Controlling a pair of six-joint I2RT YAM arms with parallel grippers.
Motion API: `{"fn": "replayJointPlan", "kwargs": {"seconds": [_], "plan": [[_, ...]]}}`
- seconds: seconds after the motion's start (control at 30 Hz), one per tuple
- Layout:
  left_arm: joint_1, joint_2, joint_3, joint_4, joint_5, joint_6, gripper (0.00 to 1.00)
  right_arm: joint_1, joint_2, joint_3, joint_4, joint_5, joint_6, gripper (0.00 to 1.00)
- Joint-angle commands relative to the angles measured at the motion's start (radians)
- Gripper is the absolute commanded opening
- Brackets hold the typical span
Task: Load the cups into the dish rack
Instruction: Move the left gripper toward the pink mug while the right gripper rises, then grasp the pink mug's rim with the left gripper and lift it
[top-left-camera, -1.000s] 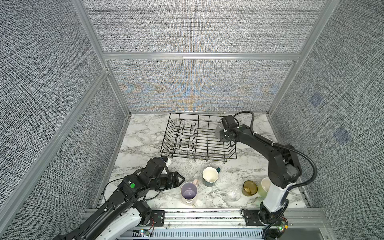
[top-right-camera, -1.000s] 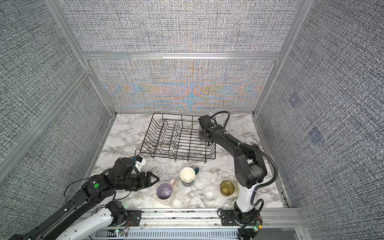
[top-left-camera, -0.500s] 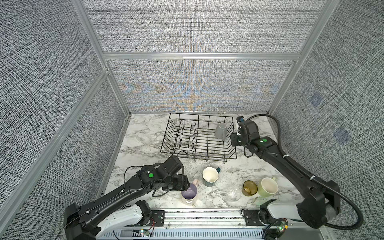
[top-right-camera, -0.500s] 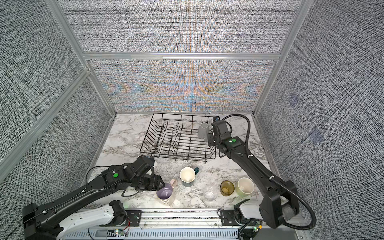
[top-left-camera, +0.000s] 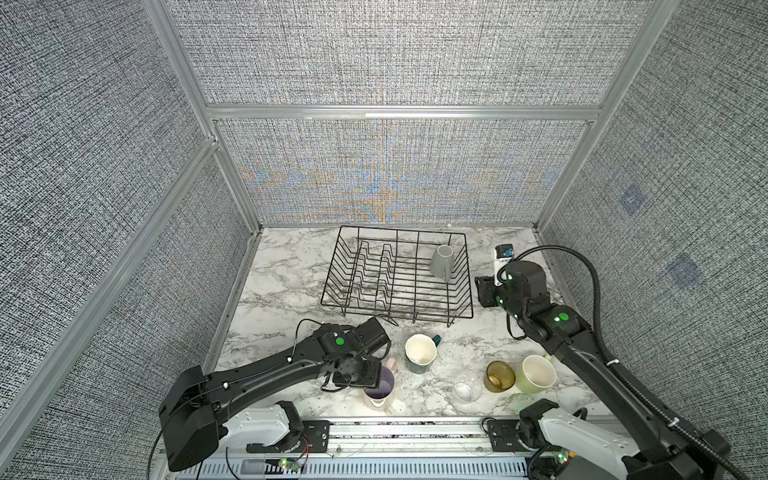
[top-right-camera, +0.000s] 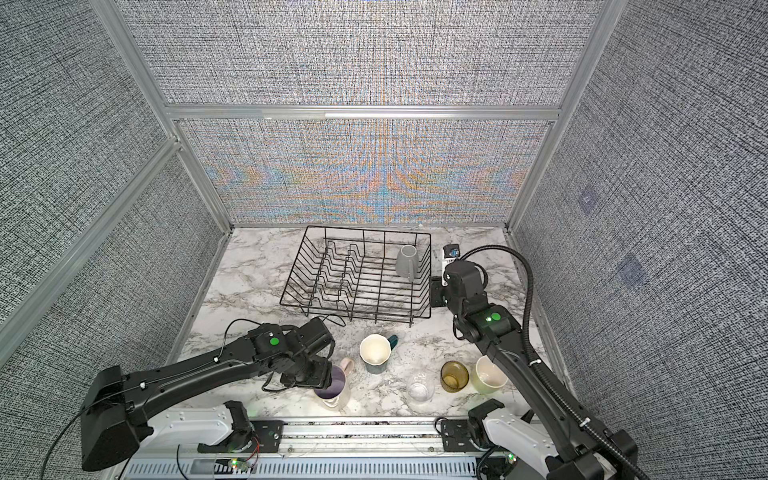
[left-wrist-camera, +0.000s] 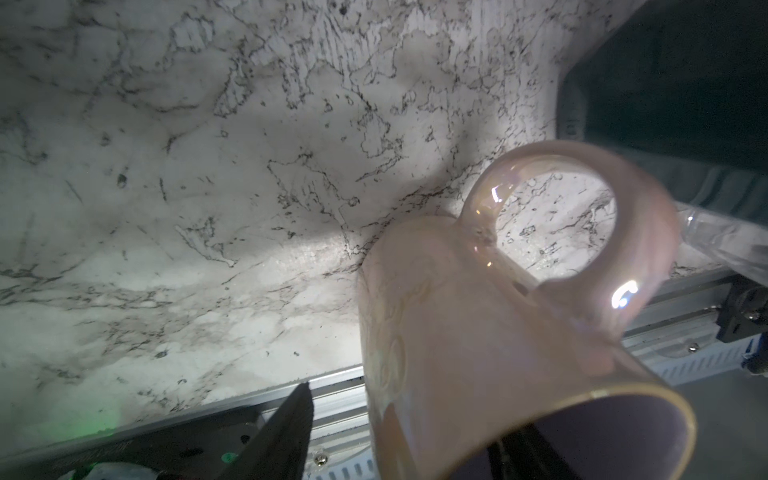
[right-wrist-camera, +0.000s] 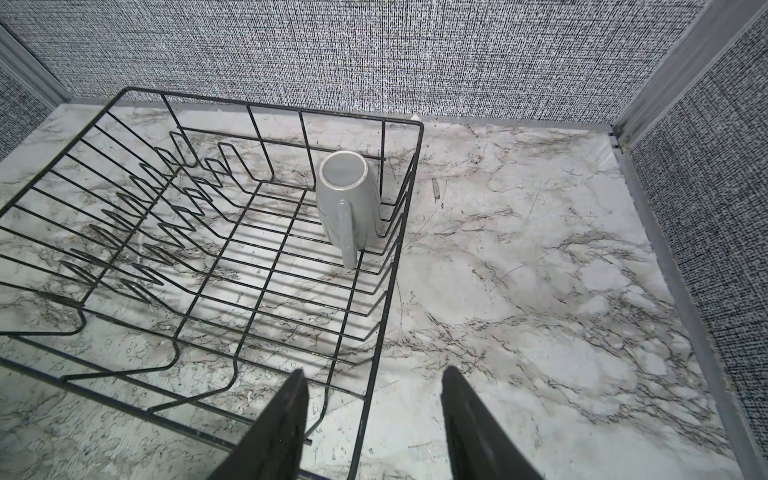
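Pink glaze is filling the left wrist view, where the pale pink mug (left-wrist-camera: 478, 332) is standing upright on the marble tabletop (top-left-camera: 282, 282) with its handle turned away from the left gripper (top-left-camera: 368, 379). That gripper is reaching down over the mug's rim. One finger (left-wrist-camera: 291, 432) is hanging outside the mug wall with a clear gap to it, and a second dark finger is showing inside the mouth, so the jaws are standing apart and straddling the wall without pinching it.

Just past this gripper, the dark teal mug (top-left-camera: 419, 359) is sitting upright near the pink mug. Farther off on the same side, the clear tumbler (top-left-camera: 467, 388), the amber tumbler (top-left-camera: 500, 376) and the yellow-green cup (top-left-camera: 537, 374) are standing close together.

The right gripper (right-wrist-camera: 374, 372) is hovering just outside the dish rack (top-left-camera: 399, 286), with its jaws about half open and nothing between them. One finger is hanging over the rack's near corner and the other over bare marble. Ahead of this gripper, the grey mug (right-wrist-camera: 347, 199) is resting upside down inside the rack, against the side wall nearest the gripper and towards the far corner, its handle pointing back at the fingers. The rack's plate dividers are lying well beyond it.
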Motion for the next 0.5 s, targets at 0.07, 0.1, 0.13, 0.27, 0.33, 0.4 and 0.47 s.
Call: {"fn": "replayJointPlan", "kwargs": {"seconds": [0.07, 0.1, 0.13, 0.27, 0.33, 0.4, 0.47], "plan": [[-0.002, 0.038, -0.010, 0.023, -0.030, -0.006, 0.57, -0.001, -0.046, 0.002, 0.004, 0.017, -0.025, 0.53], [-0.002, 0.046, -0.012, 0.026, -0.031, -0.006, 0.55, 0.000, -0.053, -0.002, 0.003, 0.017, -0.025, 0.53], [-0.003, 0.057, -0.011, 0.027, -0.029, -0.005, 0.53, -0.001, -0.063, -0.007, 0.003, 0.018, -0.024, 0.53], [-0.004, 0.085, -0.008, 0.026, -0.041, 0.000, 0.53, 0.001, -0.091, -0.035, 0.013, 0.017, -0.022, 0.53], [-0.004, 0.094, -0.013, 0.032, -0.047, 0.004, 0.49, 0.000, -0.096, -0.040, 0.011, 0.019, -0.019, 0.53], [-0.004, 0.102, -0.011, 0.022, -0.057, 0.000, 0.43, -0.001, -0.103, -0.040, 0.009, 0.016, -0.004, 0.53], [-0.004, 0.101, -0.006, 0.010, -0.064, -0.002, 0.34, -0.001, -0.111, -0.035, 0.009, 0.005, 0.006, 0.53]]}}
